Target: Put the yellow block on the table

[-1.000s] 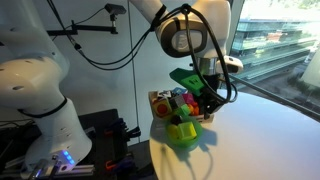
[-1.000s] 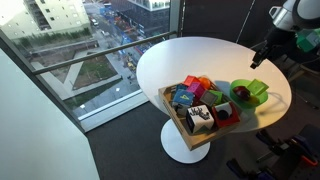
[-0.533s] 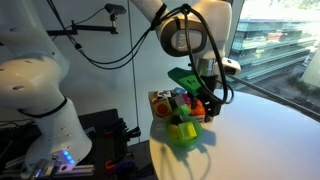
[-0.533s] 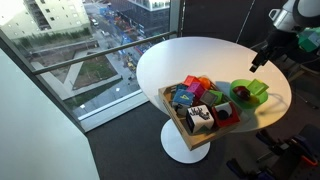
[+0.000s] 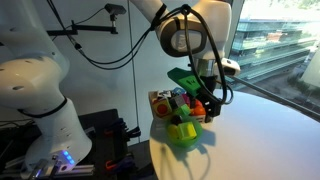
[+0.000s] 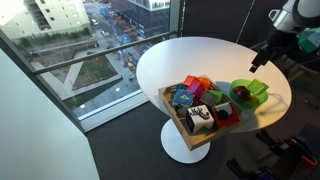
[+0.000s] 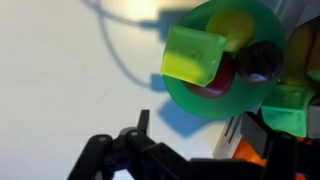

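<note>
The yellow block [image 7: 193,55], a chunky lime-yellow piece, lies in the green bowl [image 7: 200,100] against its rim, beside a red round piece [image 7: 222,75] and a dark ball [image 7: 260,60]. In an exterior view the yellow block [image 5: 180,128] shows inside the bowl [image 5: 184,138]. My gripper [image 7: 198,125] hangs above the white table [image 7: 60,80] just short of the bowl, open, with nothing between its fingers. The gripper [image 5: 208,105] is over the bowl in one exterior view, and the gripper [image 6: 257,60] is above and behind the bowl [image 6: 250,93] in the other.
A wooden tray [image 6: 172,112] packed with coloured toys stands beside the bowl near the table's edge; its toys also show in an exterior view [image 5: 165,103]. An orange piece [image 7: 250,150] and a green block [image 7: 290,110] lie close to my right finger. White tabletop [image 6: 180,55] stretches away from the bowl.
My jaws have spread from nearly shut to open. The arm has barely moved and the block has stayed in the bowl.
</note>
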